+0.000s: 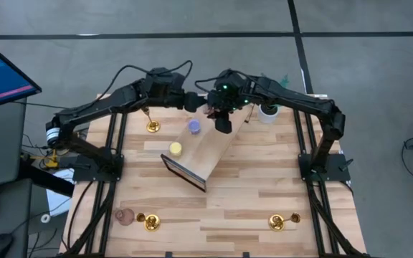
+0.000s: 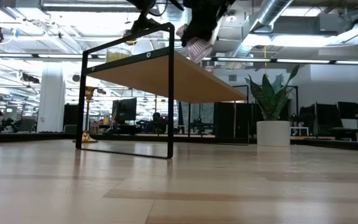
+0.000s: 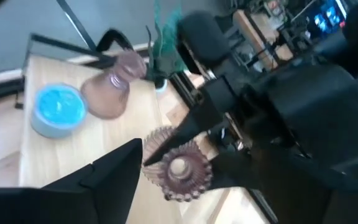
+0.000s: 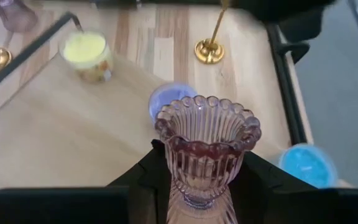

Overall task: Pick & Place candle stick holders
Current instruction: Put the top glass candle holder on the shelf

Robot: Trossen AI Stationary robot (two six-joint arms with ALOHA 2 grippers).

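1. The right gripper (image 4: 197, 180) is holding a ribbed dusty-pink holder (image 4: 207, 146) upright by its stem, above the raised wooden shelf (image 1: 210, 154) in the upper middle of the high view.
2. The left gripper (image 1: 192, 102) is sitting just left of the right one in the high view; its jaws are standing wide and nothing is between them.
3. In the left wrist view, a blue holder (image 3: 58, 109) and a second dusty-pink holder (image 3: 110, 93) are resting side by side on the shelf's upper left.
4. A violet holder (image 1: 193, 127) and a yellow holder (image 1: 176, 149) are sitting on the shelf near the centre of the high view.
5. A tall gold holder (image 1: 153, 126) is standing on the counter (image 1: 264, 193), just left of the shelf.
6. Gold holders are standing at the lower left (image 1: 149, 221) and lower right (image 1: 282, 221) of the high view, with another pink holder (image 1: 125, 216) beside the left one.
7. A white-potted plant (image 1: 268, 111) is standing at the upper right of the counter.
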